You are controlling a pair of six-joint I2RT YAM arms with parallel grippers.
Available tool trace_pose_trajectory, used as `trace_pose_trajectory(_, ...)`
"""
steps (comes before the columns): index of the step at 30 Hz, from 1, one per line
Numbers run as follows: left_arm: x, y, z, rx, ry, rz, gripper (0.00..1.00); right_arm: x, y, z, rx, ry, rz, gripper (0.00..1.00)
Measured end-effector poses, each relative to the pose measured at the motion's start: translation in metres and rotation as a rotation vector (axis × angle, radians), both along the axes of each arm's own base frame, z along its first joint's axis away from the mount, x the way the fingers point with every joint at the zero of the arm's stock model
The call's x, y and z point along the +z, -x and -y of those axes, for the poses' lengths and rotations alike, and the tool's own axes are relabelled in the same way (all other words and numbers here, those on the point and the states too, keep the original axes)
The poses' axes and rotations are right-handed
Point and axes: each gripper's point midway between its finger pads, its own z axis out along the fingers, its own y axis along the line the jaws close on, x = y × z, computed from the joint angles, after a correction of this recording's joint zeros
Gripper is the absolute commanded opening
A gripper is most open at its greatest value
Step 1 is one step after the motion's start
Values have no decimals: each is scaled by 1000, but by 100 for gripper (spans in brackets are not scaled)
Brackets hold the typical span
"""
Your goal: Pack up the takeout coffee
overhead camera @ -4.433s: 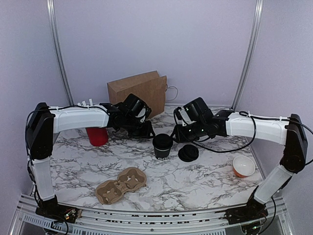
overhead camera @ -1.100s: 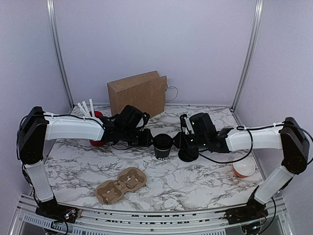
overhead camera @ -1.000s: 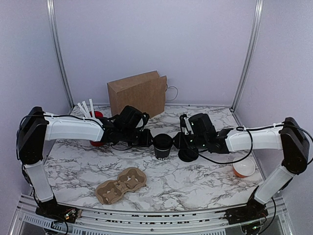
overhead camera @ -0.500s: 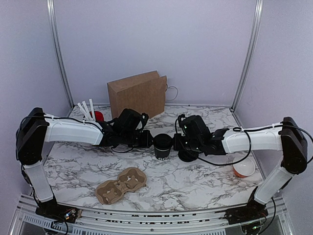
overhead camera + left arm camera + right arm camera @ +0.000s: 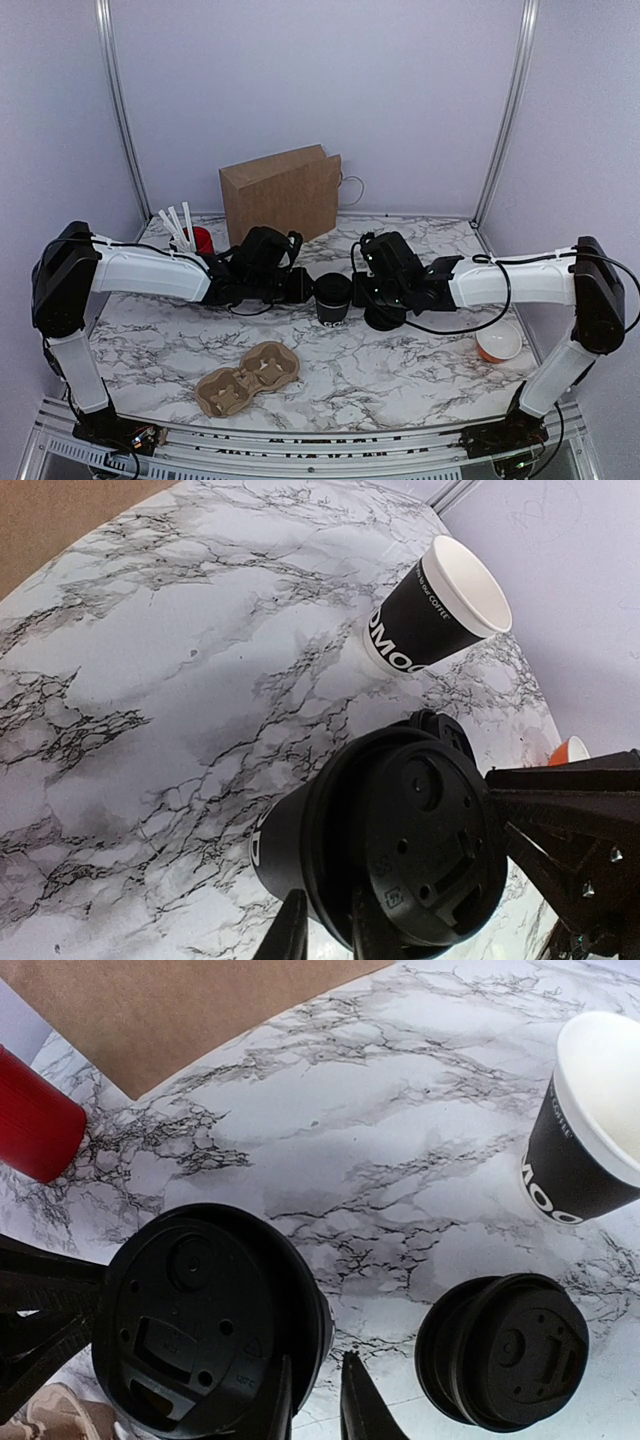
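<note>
takeout coffee (image 5: 400, 860) 1 | open cup (image 5: 435, 610) 1 | spare lid (image 5: 505, 1350) 1 | fingers (image 5: 292, 935): cannot tell

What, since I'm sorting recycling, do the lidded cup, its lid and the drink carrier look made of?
Cup: likely paper, matte black printed wall. Lid: seemingly plastic, slight sheen, moulded embossed marks. Drink carrier: probably moulded pulp, dull tan, formed cup wells.

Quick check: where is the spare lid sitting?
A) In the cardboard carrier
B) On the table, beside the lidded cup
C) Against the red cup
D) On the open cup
B: the spare lid lies flat on the table next to the lidded cup, and the open cup shows its white inside uncovered.
</note>
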Motion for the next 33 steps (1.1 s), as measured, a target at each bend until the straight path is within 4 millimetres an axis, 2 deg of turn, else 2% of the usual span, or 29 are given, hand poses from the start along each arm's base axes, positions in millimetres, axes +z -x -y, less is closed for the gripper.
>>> trace_pose_trajectory(8, 18, -3, 3, -12, -76, -17, 18, 5, -3, 1, 21, -17, -62, 18)
trace_pose_trajectory(14, 23, -1, 6, -35, -140, -53, 19, 5, -12, 5, 33, -25, -118, 18)
trace_pose_trajectory(21, 26, 16, 11, -101, -180, -102, 19, 5, -24, 4, 45, -12, -125, 19)
trace_pose_trajectory(27, 17, 38, 20, -171, -197, -143, 19, 8, -22, -1, 80, -19, -132, 19)
trace_pose_trajectory(33, 13, 41, 17, -176, -213, -159, 19, 9, -20, -2, 96, -9, -143, 22)
